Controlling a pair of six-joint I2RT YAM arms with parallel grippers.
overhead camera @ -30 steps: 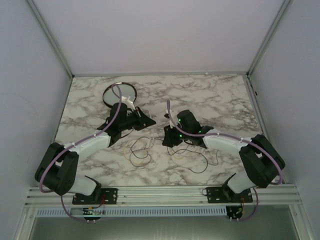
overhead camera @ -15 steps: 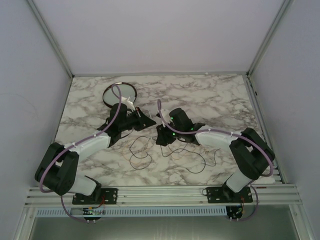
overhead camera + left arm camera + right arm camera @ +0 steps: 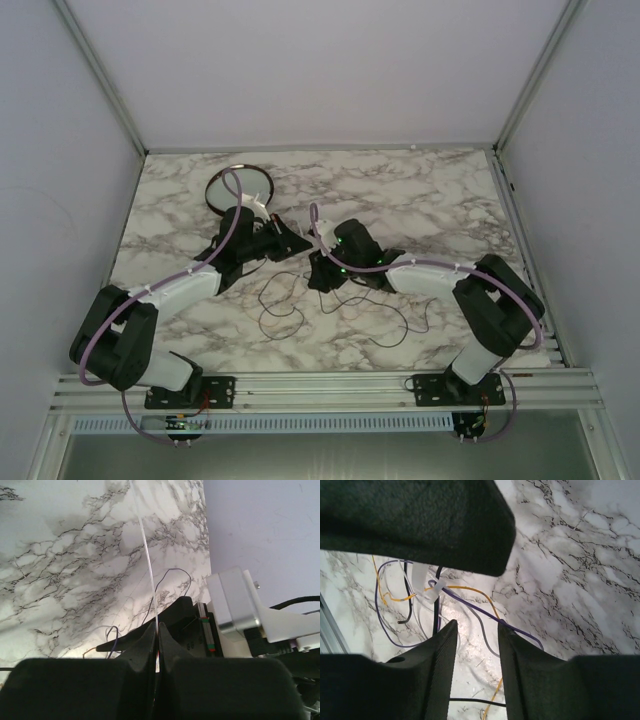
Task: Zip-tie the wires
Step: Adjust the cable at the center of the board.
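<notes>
My left gripper (image 3: 157,628) is shut on the zip tie (image 3: 147,560), a thin white strip that runs up and away from the pinched fingertips. In the top view the left gripper (image 3: 296,240) sits mid-table, just left of my right gripper (image 3: 319,277). In the right wrist view the right gripper (image 3: 476,626) is open and empty, low over the wires (image 3: 470,605): thin purple, yellow, black and white strands. A small white zip tie head (image 3: 436,588) sits on the strands beyond the fingertips, under the dark left gripper body (image 3: 420,520). The wires (image 3: 285,300) loop loosely on the marble.
A round dark-rimmed dish (image 3: 242,187) lies at the back left behind the left arm. More wire loops (image 3: 405,320) trail toward the front right. The two arms' heads are close together. Grey walls enclose the marble table (image 3: 420,200).
My right arm has swung left toward the left gripper, and its gripper now hangs over the wires beside it. The left arm has stayed still with the zip tie.
</notes>
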